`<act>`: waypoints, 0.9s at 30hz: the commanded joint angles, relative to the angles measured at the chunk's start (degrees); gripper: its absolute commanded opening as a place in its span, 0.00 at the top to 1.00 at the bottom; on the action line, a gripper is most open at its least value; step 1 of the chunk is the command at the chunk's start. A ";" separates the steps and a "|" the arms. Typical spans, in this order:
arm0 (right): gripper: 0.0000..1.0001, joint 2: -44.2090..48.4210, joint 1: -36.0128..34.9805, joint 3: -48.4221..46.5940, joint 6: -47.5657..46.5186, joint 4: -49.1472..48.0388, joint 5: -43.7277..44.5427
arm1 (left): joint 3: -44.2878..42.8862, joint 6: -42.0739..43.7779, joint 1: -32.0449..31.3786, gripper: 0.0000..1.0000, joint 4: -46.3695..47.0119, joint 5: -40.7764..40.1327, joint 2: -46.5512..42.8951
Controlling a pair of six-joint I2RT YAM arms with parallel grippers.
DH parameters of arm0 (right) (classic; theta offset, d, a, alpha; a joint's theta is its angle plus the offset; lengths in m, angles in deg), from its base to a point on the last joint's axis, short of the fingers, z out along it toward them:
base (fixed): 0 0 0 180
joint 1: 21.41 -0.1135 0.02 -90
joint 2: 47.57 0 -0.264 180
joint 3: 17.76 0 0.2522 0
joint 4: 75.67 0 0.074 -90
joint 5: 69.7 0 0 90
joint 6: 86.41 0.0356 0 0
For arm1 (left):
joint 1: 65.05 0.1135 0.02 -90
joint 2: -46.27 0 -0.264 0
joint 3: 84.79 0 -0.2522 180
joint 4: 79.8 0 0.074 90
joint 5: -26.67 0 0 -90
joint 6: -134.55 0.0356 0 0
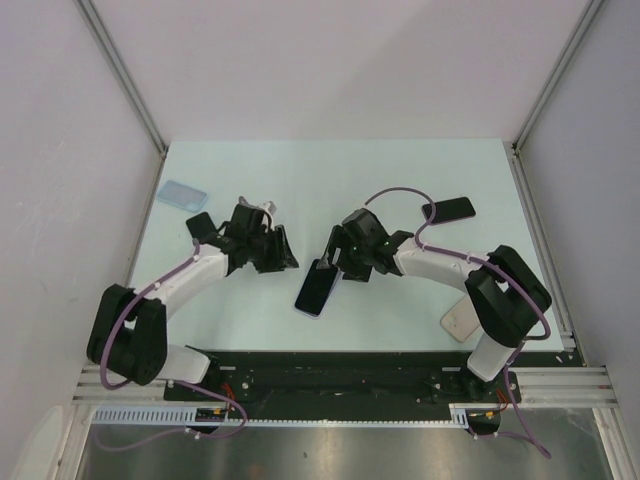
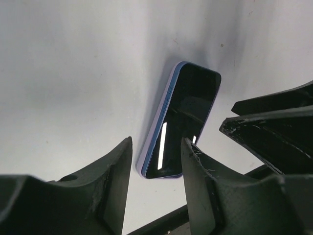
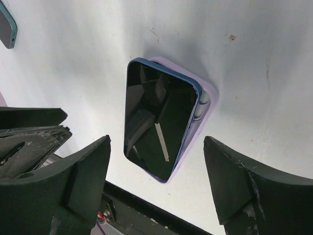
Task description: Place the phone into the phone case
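Observation:
A blue phone [image 1: 316, 288] with a black screen lies face up in a lilac phone case [image 3: 209, 97] near the table's front middle. In the right wrist view the phone [image 3: 156, 117] sits skewed, its right edge raised out of the case. In the left wrist view the phone [image 2: 188, 117] and the case edge [image 2: 152, 144] lie just beyond the fingers. My left gripper [image 1: 278, 252] [image 2: 156, 161] is open and empty, left of the phone. My right gripper [image 1: 333, 262] [image 3: 156, 164] is open wide and empty, above the phone's far end.
A light blue case [image 1: 181, 194] lies at the far left. A dark phone [image 1: 450, 209] lies at the far right. A white case [image 1: 459, 322] lies by the right arm's base. The black front rail [image 3: 146, 215] runs just past the phone's near end.

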 commanded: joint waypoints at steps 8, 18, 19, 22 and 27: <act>0.23 1.08 2.94 3.64 -6.75 -5.31 -0.95 | -10.36 3.23 0.29 0.54 2.99 7.60 13.47; 0.29 -1.65 4.70 11.38 -6.04 -18.96 -6.67 | -12.74 2.96 0.02 0.60 3.87 9.08 21.38; 0.30 -2.00 4.70 11.55 -6.04 -19.32 -6.67 | -12.91 2.70 -0.15 0.62 4.22 9.87 21.56; 0.32 -2.88 5.05 11.99 -6.30 -20.63 -7.29 | -12.83 2.70 -0.85 0.64 5.28 11.02 22.09; 0.37 -3.76 5.49 12.08 -6.83 -23.10 -8.61 | -12.13 2.35 -2.52 0.68 6.16 11.38 23.22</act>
